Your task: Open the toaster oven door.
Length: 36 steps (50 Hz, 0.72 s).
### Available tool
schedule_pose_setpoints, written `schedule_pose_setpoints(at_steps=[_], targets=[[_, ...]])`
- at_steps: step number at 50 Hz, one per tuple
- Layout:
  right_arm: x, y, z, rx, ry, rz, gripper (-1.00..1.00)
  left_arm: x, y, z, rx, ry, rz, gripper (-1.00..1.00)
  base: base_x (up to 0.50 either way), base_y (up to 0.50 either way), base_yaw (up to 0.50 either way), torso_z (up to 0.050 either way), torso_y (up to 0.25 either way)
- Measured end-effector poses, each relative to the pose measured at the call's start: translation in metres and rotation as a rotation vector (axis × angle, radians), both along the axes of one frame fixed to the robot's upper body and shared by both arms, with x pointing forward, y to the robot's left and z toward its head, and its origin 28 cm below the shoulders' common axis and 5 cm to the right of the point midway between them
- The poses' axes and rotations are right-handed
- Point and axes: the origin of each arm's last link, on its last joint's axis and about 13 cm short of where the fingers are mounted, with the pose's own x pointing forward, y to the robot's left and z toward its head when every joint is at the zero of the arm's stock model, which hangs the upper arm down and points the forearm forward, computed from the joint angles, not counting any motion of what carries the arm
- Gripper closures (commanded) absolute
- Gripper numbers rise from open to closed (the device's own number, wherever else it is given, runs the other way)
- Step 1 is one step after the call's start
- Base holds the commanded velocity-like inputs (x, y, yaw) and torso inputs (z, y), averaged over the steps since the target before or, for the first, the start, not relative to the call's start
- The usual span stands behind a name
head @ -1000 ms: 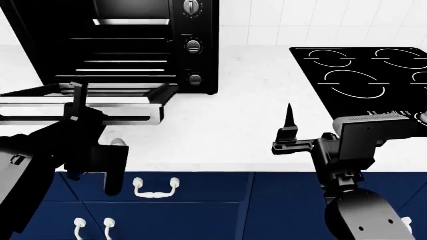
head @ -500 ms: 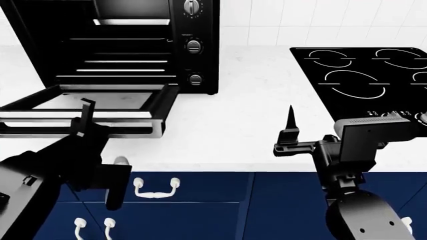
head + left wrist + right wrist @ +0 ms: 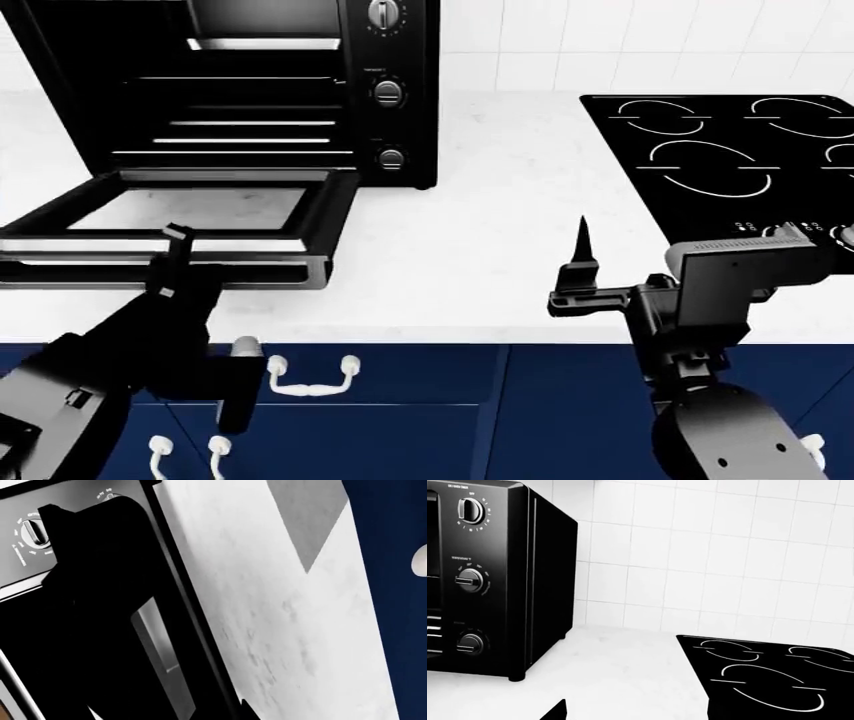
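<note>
At the far left of the white surface (image 3: 441, 260) stood the toaster oven (image 3: 254, 90), wire racks (image 3: 247, 125) inside. Its door (image 3: 180, 230) lay flat, stopping short of the near edge. Left gripper (image 3: 174, 262) sat at the door's handle, right gripper (image 3: 582, 262) over bare surface; jaws unclear on both.

Desk: a white, faintly marbled top (image 3: 481, 260) is seen spanning the width of the scene.
Stovetop: a flat black panel (image 3: 747, 150) with white ring marks is set into the desk at the right.
Cabinets: navy fronts (image 3: 534, 410) with white handles (image 3: 314, 378) are shown below the desk edge.
Wall: white square tiles (image 3: 727, 555) are seen behind.
</note>
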Motion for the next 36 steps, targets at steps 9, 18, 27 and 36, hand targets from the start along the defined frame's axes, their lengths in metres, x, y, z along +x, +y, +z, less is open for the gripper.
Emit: schedule_pose_setpoints(at_steps=[9,18,27,36], targets=[[0.000,0.000,-0.001,-0.003,0.004,-0.002,-1.00,-0.004,-0.002,-0.019,-0.013,-0.041,0.019,1.00,0.02,-0.01,-0.03,0.000,0.000],[0.000,0.001,-0.002,-0.006,0.007,-0.002,-1.00,-0.007,-0.005,-0.040,-0.012,-0.089,0.041,1.00,0.02,0.00,-0.02,0.000,0.000],[0.000,0.001,-0.003,-0.007,0.010,-0.003,-1.00,-0.010,-0.009,-0.060,-0.004,-0.136,0.074,1.00,0.02,0.00,-0.02,0.000,0.000],[-0.002,0.000,-0.005,-0.007,0.016,-0.011,-1.00,-0.012,-0.017,-0.079,-0.040,-0.170,0.137,1.00,0.02,0.00,-0.02,0.000,0.000]])
